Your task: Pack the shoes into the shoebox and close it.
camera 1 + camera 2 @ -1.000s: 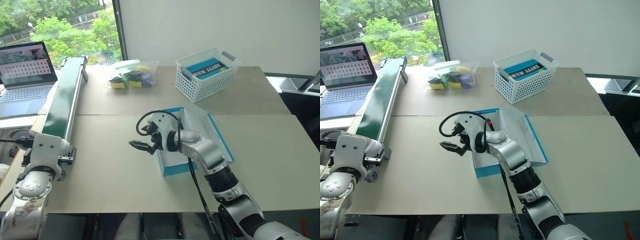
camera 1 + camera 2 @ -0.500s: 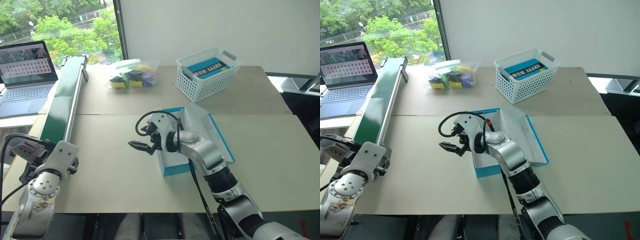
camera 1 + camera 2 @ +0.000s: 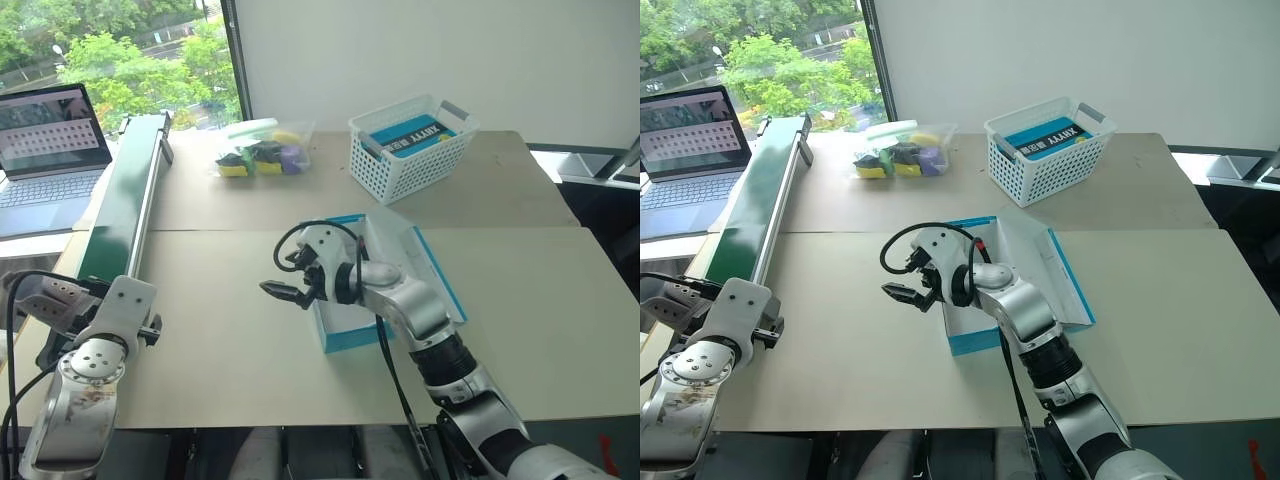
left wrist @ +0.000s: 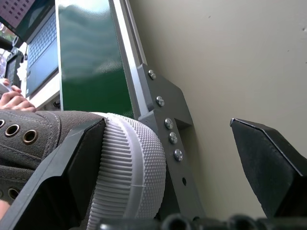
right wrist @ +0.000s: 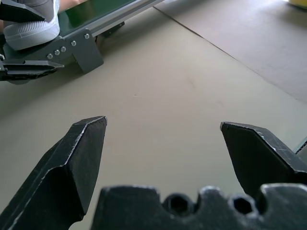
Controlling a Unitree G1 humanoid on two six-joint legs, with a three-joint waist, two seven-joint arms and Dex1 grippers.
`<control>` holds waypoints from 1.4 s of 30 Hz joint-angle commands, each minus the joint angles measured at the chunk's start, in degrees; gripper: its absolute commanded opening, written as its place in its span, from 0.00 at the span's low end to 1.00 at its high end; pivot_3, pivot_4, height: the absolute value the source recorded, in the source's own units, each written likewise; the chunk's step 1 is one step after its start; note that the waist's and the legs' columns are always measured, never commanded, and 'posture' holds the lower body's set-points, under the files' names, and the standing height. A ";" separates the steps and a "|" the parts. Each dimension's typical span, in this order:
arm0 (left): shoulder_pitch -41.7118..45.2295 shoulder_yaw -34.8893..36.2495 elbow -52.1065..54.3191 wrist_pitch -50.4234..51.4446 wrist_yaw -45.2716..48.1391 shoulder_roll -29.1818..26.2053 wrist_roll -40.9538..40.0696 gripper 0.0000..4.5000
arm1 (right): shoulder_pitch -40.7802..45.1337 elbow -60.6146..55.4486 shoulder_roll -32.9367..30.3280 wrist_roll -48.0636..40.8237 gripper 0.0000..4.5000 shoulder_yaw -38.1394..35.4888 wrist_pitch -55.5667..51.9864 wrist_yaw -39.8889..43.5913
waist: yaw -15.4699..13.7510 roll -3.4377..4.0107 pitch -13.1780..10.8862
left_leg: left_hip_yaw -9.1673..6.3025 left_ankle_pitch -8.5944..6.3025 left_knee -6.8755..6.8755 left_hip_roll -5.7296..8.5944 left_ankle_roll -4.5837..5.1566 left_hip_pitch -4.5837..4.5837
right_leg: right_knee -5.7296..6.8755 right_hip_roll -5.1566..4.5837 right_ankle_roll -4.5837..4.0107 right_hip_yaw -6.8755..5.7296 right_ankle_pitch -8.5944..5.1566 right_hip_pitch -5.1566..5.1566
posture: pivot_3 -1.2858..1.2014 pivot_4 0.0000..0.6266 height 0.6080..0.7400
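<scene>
We see a beige table [image 3: 230, 300] with a long green conveyor [image 3: 125, 200] running along its left side, from near to far. Beyond the conveyor, on the far left, an open laptop [image 3: 50, 140] shows a lit screen. At the far edge sit two containers — a clear bag of colourful items [image 3: 260, 152] and, to its right, a white lattice basket [image 3: 412, 148] holding a blue book [image 3: 410, 134].

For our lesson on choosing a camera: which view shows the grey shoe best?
The left wrist view: the shoe is close up, showing its ribbed pale toe and eyelets between the open left tool's fingers. The right wrist view shows it small, on the near end of the conveyor. In the eye views I cannot make it out.
</scene>
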State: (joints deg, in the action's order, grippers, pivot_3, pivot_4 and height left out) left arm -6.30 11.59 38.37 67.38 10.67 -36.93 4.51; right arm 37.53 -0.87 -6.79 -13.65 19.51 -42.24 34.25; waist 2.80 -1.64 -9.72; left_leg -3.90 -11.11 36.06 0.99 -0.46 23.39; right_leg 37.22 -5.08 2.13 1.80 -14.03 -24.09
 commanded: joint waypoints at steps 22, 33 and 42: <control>1.08 1.77 2.07 -3.04 -4.91 4.66 3.41 0.13 | -0.01 -2.94 -0.98 0.07 1.00 -0.27 -0.59 -0.17 | -0.36 -0.02 0.02 | 0.28 0.00 0.01 0.00 0.00 -0.14 | 0.07 -0.03 0.01 0.21 0.00 0.02 | 0.52 0.24 0.88; 5.35 12.58 14.91 -15.90 -12.76 23.71 0.87 0.24 | 0.03 -2.07 -0.81 0.69 1.00 0.95 -0.07 0.25 | -0.44 -0.27 0.09 | 0.61 -0.01 0.09 0.00 -0.01 0.02 | -0.01 -0.08 0.11 0.33 0.08 -0.04 | 0.52 0.24 0.88; -0.69 30.25 20.31 -9.14 -7.14 31.82 -7.46 0.89 | 0.47 -1.29 -0.85 1.17 1.00 1.91 0.18 1.74 | -0.34 -0.29 0.09 | 0.80 -0.01 0.26 -0.04 0.01 0.01 | 0.02 0.01 0.13 0.28 0.09 0.05 | 0.52 0.24 0.88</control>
State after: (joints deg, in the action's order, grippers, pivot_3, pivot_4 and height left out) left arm -6.93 38.43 56.62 57.62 1.91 -3.85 -1.27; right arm 37.37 -0.99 -7.84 -12.41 21.64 -42.92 35.26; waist 2.46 -1.93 -9.62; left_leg -3.10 -11.13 36.35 0.94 -0.45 23.40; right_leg 37.25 -5.05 2.26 2.07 -13.94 -24.01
